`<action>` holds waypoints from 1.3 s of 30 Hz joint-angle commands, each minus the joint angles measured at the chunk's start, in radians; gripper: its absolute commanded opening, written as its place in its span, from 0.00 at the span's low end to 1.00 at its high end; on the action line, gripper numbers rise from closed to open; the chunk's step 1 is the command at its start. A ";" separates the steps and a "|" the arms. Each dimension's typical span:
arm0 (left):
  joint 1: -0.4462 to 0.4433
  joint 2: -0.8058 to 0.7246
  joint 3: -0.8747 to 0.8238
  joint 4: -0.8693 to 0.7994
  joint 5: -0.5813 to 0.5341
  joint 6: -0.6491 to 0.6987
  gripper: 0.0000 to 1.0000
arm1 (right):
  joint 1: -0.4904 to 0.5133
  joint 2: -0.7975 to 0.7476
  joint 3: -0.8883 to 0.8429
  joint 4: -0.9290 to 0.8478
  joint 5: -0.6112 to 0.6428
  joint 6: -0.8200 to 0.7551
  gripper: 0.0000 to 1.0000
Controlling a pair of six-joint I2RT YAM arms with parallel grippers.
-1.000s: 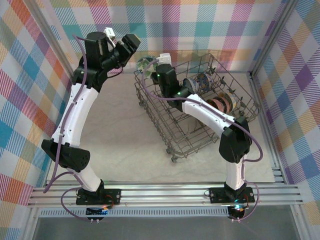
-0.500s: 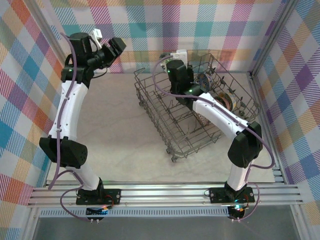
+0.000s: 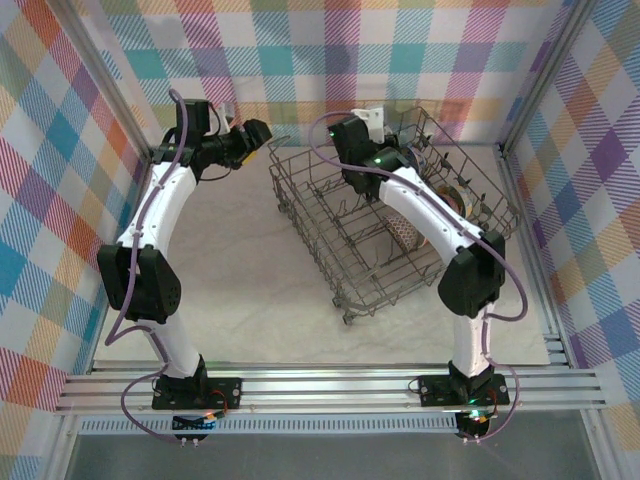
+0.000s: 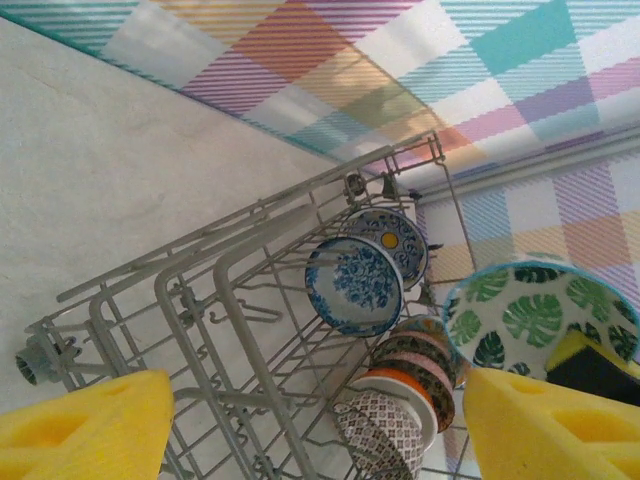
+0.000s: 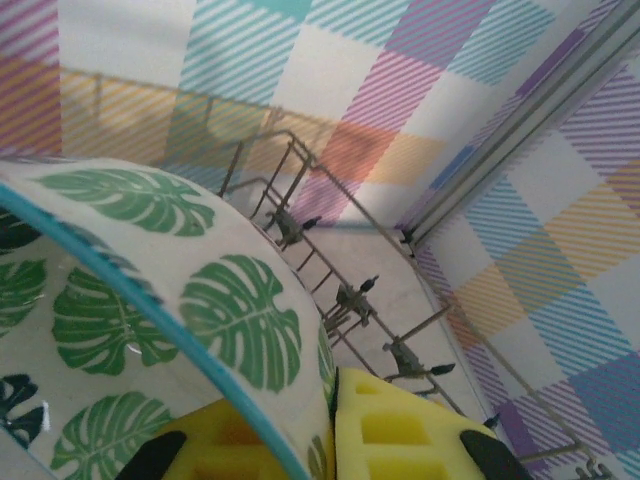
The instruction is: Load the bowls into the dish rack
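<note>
Pale table (image 3: 250, 290), plaid walls (image 3: 400, 50); left jaws apart, right jaws pinching leaf-print bowl (image 5: 200, 290)

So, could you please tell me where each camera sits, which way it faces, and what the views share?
Top external: fixed above and behind the bases, looking down on the table, dish rack, left arm and right arm.
Left wrist: on the left arm, facing the racked bowls; the open left claw shows yellow fingertips at the bottom corners.
Right wrist: on the right arm, facing the rack's rim and the plaid wall; the right claw clamps the leaf-patterned bowl.
Shared: both wrist views show that bowl; all show the rack.
</note>
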 commanded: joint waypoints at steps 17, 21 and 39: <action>-0.016 0.001 -0.138 0.057 0.045 0.043 0.76 | 0.026 0.264 0.332 -0.628 0.082 0.433 0.04; -0.016 -0.003 -0.150 0.045 0.042 0.054 0.76 | 0.029 0.288 0.354 -0.672 0.098 0.459 0.04; -0.057 0.005 -0.181 0.033 0.049 0.069 0.76 | 0.047 0.395 0.454 -0.611 0.170 0.293 0.00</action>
